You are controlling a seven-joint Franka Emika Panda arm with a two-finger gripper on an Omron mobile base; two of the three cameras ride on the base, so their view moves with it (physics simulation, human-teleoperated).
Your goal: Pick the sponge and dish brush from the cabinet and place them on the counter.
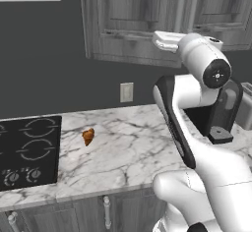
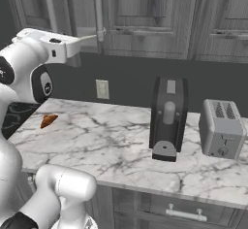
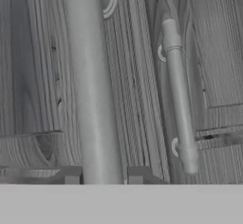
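Observation:
The grey wood-grain cabinet point(image 2: 145, 14) hangs above the counter with one door only partly open, so the sponge and the dish brush are hidden. My gripper point(image 2: 97, 37) is raised to the lower end of a long silver bar handle point(image 2: 99, 7) on one door. In the hand view this handle point(image 3: 90, 85) runs straight up between my two fingertips point(image 3: 71, 175), and the gripper point(image 3: 103, 175) is shut on it. A second bar handle point(image 3: 178, 95) sits on the neighbouring door just to the right. The white marble counter point(image 1: 128, 147) lies below.
A small orange-brown pastry lump point(image 1: 88, 136) lies on the counter near the black cooktop point(image 1: 29, 150). A dark coffee machine point(image 2: 168, 119) and a silver toaster point(image 2: 223, 128) stand to the right. A wall outlet point(image 2: 102, 89) sits on the dark backsplash.

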